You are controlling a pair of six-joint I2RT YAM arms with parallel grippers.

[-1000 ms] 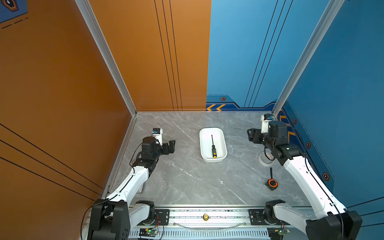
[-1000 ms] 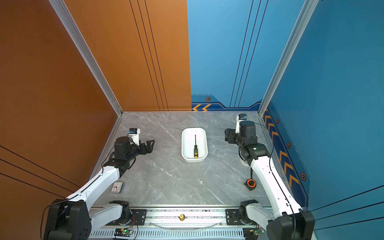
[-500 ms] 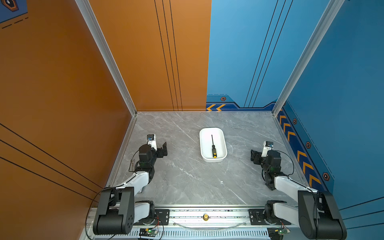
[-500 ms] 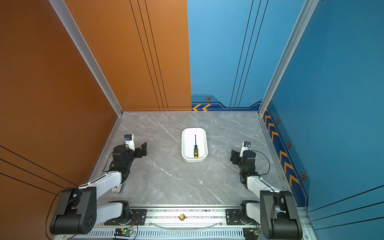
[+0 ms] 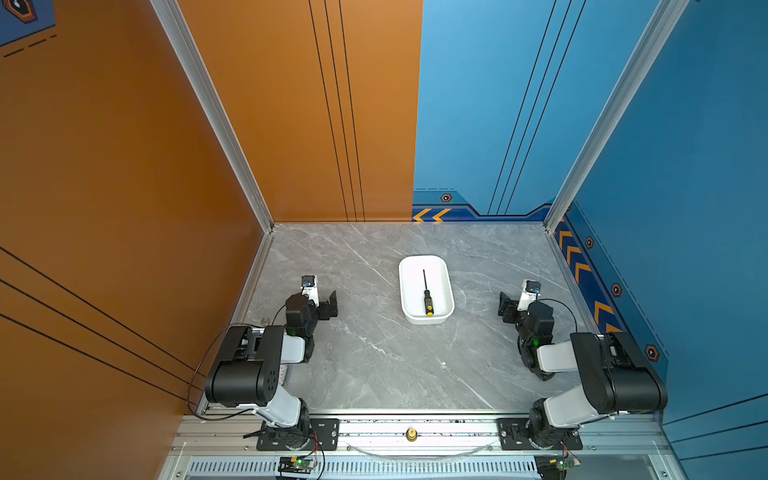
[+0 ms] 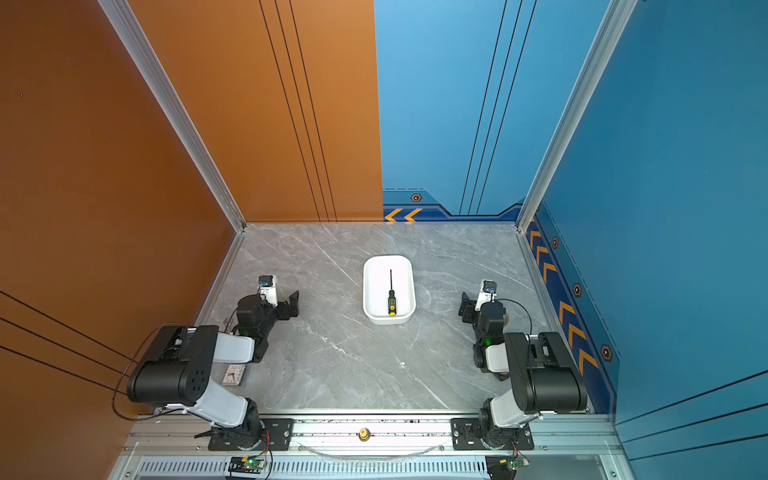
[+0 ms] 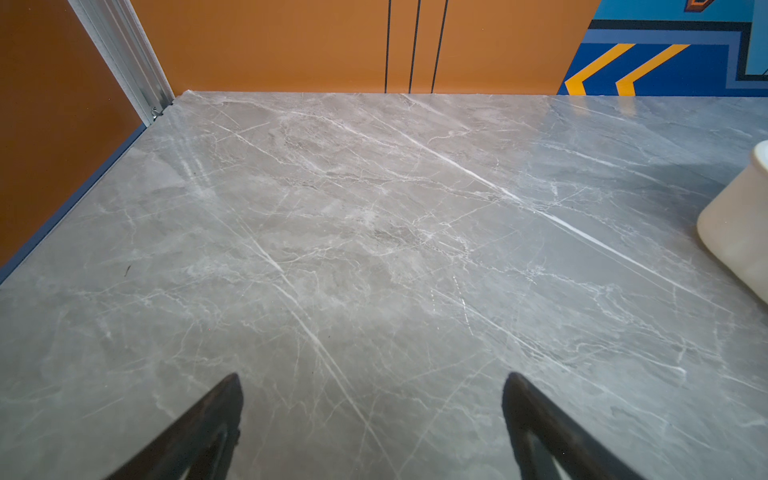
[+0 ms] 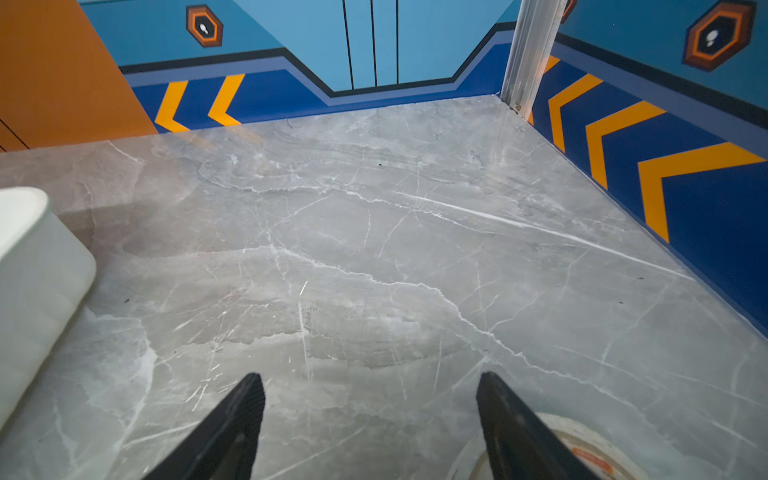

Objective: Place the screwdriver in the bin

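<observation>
The screwdriver [image 5: 427, 297] [image 6: 391, 299] lies flat inside the white bin [image 5: 426, 259] [image 6: 388, 259] at mid-table in both top views, with its yellow butt end toward the front. My left gripper [image 5: 330, 303] [image 6: 293, 303] sits low to the bin's left, open and empty. My right gripper [image 5: 505, 305] [image 6: 465, 307] sits low to its right, also open and empty. In the left wrist view the left gripper [image 7: 372, 382] spans bare marble, with the bin [image 7: 739, 232] at the edge. The right wrist view shows the right gripper [image 8: 370, 382] over bare marble, and the bin's wall [image 8: 37, 270] off to one side.
A tape roll [image 8: 590, 449] lies on the table just behind one right fingertip. A small flat card [image 6: 233, 374] lies under the folded left arm. Orange and blue walls close the table on three sides. Both arms are folded near the front rail.
Both arms have drawn back from the bin's sides toward the front rail and folded low. The screwdriver has stayed in the bin and both grippers have stayed open.
</observation>
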